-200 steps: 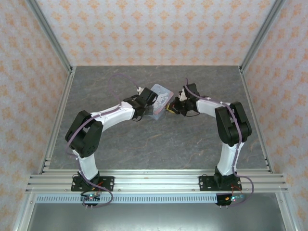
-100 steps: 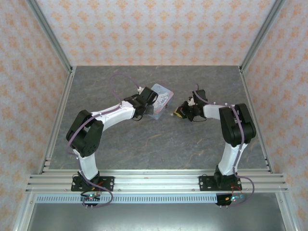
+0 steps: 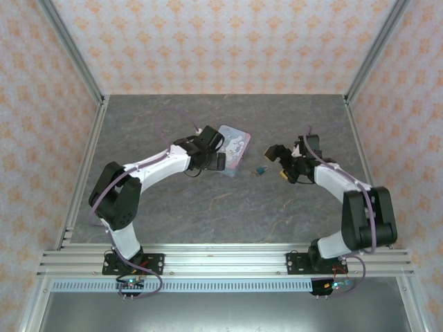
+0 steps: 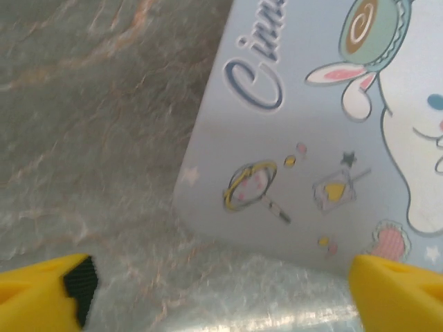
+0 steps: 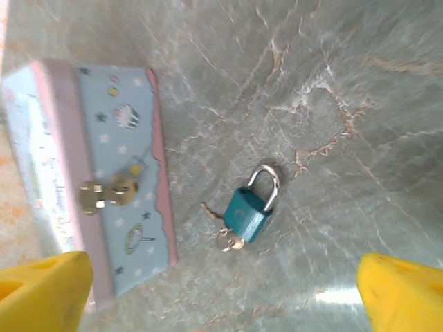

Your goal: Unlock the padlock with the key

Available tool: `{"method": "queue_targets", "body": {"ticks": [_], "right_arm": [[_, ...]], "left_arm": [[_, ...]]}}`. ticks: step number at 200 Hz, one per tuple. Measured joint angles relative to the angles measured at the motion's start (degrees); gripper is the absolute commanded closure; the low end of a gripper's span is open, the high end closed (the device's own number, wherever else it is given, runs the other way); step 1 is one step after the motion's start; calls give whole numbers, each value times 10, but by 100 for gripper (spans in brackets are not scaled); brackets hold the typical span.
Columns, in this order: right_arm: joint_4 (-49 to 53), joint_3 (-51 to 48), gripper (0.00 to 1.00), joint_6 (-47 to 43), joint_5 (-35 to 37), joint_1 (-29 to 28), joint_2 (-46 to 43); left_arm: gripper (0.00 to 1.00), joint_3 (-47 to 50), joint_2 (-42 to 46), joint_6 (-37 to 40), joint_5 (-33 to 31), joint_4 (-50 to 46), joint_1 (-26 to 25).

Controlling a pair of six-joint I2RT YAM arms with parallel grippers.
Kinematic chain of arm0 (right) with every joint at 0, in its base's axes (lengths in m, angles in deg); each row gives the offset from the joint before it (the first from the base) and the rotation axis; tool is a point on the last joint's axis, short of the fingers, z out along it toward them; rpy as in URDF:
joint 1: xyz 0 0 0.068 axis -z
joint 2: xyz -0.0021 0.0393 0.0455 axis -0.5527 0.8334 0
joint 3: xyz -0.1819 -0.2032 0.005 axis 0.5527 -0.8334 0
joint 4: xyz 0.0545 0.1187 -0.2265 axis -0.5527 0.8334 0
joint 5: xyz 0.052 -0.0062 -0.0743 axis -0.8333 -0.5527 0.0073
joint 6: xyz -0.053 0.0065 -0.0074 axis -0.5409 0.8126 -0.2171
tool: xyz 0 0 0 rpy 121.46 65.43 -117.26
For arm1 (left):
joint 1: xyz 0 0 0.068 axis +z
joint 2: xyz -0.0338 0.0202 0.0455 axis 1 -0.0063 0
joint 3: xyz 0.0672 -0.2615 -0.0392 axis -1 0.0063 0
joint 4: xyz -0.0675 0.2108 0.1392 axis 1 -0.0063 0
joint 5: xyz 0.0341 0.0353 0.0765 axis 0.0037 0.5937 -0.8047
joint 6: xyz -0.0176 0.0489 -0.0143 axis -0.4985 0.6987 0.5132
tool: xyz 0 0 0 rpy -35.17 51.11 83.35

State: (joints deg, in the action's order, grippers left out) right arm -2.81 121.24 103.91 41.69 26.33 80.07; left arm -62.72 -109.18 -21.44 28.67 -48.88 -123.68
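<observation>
The teal-blue padlock (image 5: pixel 250 211) lies flat on the grey table, its metal shackle (image 5: pixel 268 181) pointing away from the tin. The pale key (image 5: pixel 233 241) sticks out of the padlock's bottom on a small ring. From above, the padlock (image 3: pixel 260 170) rests between the tin and my right gripper (image 3: pixel 276 164). My right gripper (image 5: pixel 225 301) is open and empty, hovering back from the padlock. My left gripper (image 3: pixel 220 160) sits at the near corner of the pastel blue tin (image 3: pixel 232 147). It is open (image 4: pixel 221 297), its yellow fingertips (image 4: pixel 398 290) wide apart around the lid's corner (image 4: pixel 304 159).
The tin (image 5: pixel 114 207) has a brass latch (image 5: pixel 104 191) on its side facing the padlock. A thin brownish bit (image 5: pixel 208 209) lies beside the padlock. Metal frame posts (image 3: pixel 82 173) line the table's edges, and patterned walls surround it.
My right gripper has drawn back to the right from the tin, and the padlock with the key now lies on the table. The left gripper has stayed at the tin.
</observation>
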Motion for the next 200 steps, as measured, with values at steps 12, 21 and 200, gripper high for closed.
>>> {"method": "queue_targets", "body": {"ticks": [12, 21, 200], "right_arm": [[33, 7, 1, -15, 17, 0, -41], [60, 17, 1, -27, 38, 0, -69], [-369, -235, 1, -314, 586, 0, -90]], "left_arm": [[1, -1, 23, 0, -3, -23, 0], [1, -3, 43, 2, -9, -35, 2], [0, 485, 347, 163, -294, 433, 285]]}}
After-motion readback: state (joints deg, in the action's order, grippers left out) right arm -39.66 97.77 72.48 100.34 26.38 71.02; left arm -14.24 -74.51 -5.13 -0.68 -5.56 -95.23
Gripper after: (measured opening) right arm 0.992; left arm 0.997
